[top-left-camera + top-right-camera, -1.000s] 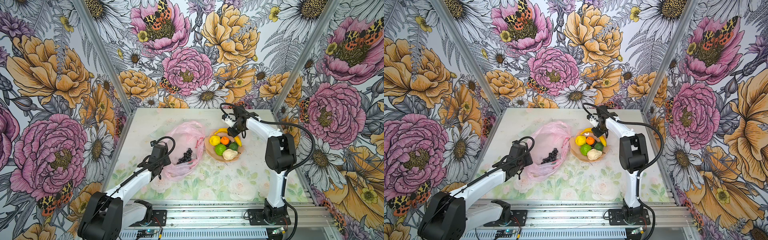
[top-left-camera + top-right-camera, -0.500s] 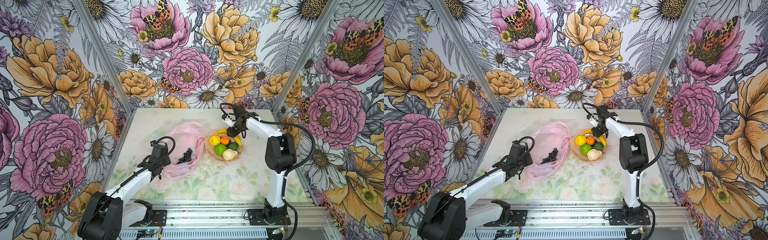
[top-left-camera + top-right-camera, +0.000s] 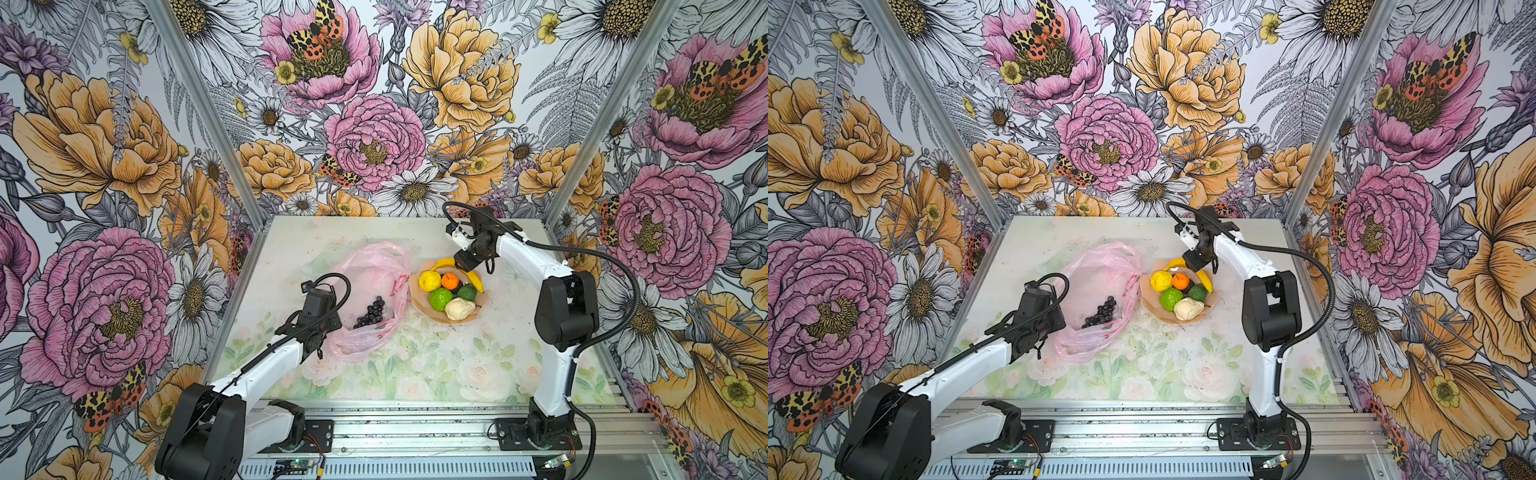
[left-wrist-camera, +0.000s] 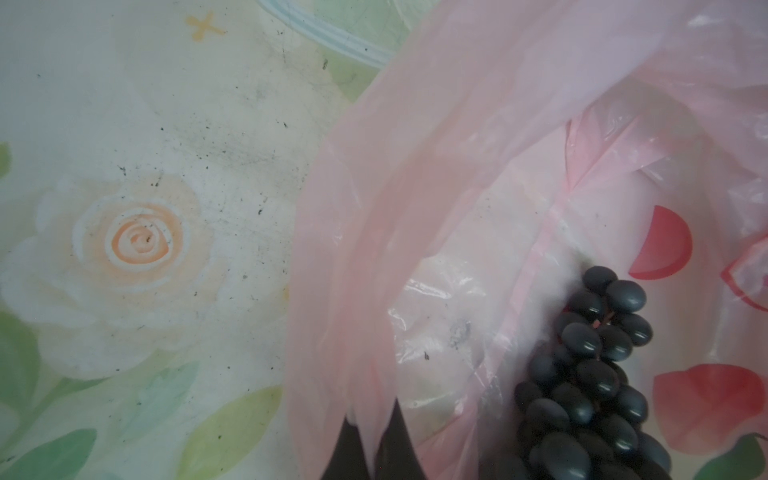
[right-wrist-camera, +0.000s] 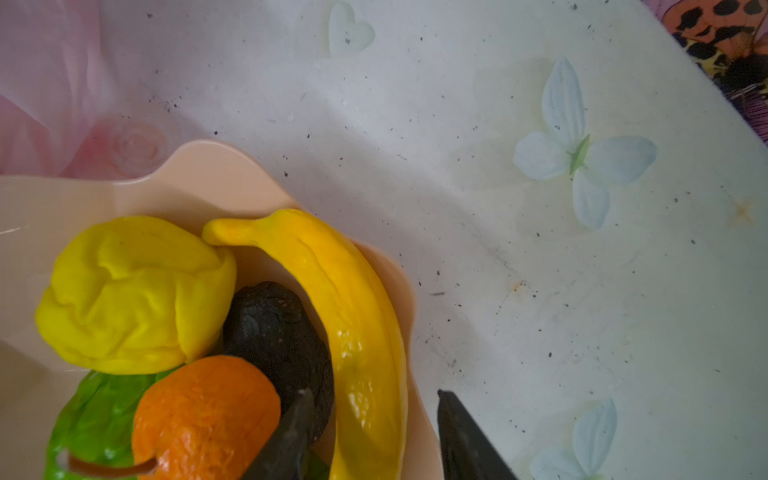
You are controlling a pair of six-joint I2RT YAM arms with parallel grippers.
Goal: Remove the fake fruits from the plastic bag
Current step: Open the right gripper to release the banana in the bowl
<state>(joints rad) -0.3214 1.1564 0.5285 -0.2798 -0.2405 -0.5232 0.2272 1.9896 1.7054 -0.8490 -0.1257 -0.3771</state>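
Left tool (image 4: 370, 415): clenched on the near edge of the plastic bag (image 3: 374, 266). Just beyond its tips, inside the bag, lies the grape bunch (image 3: 371, 312), the one fruit not yet out.

Further on, the bowl (image 3: 412, 286) on the worktop (image 3: 415, 374) holds the cream piece (image 3: 459, 308), lime (image 3: 440, 298), avocado (image 3: 467, 293), lemon (image 3: 429, 280), orange (image 3: 449, 281) and banana (image 5: 353, 316).

Right tool (image 5: 372, 395): released, jaws astride the banana. Task judged nearly complete.
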